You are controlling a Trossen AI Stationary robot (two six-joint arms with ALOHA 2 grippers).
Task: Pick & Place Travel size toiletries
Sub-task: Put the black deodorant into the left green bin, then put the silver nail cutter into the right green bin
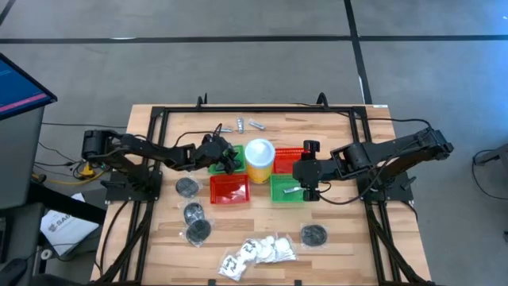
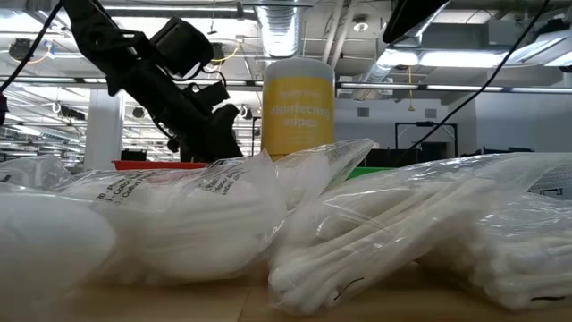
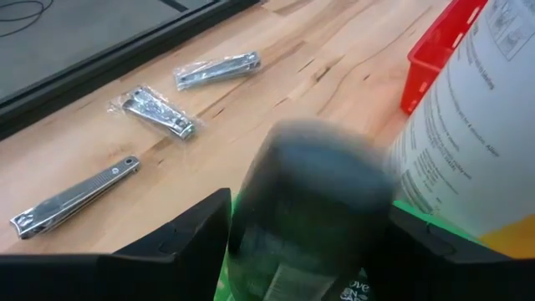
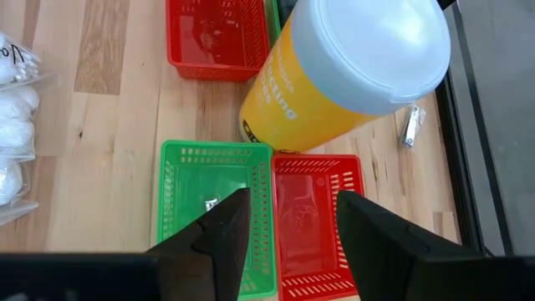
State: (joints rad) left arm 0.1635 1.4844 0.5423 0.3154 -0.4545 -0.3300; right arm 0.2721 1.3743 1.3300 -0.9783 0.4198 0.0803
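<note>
My left gripper [image 1: 226, 156] [image 3: 309, 221] is down in a green basket [image 1: 216, 161] next to the yellow canister [image 1: 259, 157] and is opening around a dark round piece [image 3: 309, 201], which looks blurred. My right gripper [image 1: 300, 176] [image 4: 288, 221] is open above the border of another green basket [image 4: 209, 209] and a red basket [image 4: 313, 209], holding nothing. A small silvery piece [image 1: 291, 191] lies in that green basket. Three metal clippers [image 3: 150, 113] lie on the far boards. More dark bagged pieces [image 1: 193, 213] and white packets [image 1: 254, 253] lie near the front edge. My left gripper has the dark round piece [image 3: 276, 209] between its two fingers [image 3: 196, 230]; the piece fills the whole gap. It is down in the green basket. Blur hides which part of it the fingers are on.
A red basket [image 1: 228, 188] sits near the middle. The yellow canister stands between the two arms, close to both grippers. In the low view, bagged white pieces [image 2: 179, 215] and a bag of thin white sticks [image 2: 429, 224] fill the foreground. A black frame [image 1: 159, 115] borders the table.
</note>
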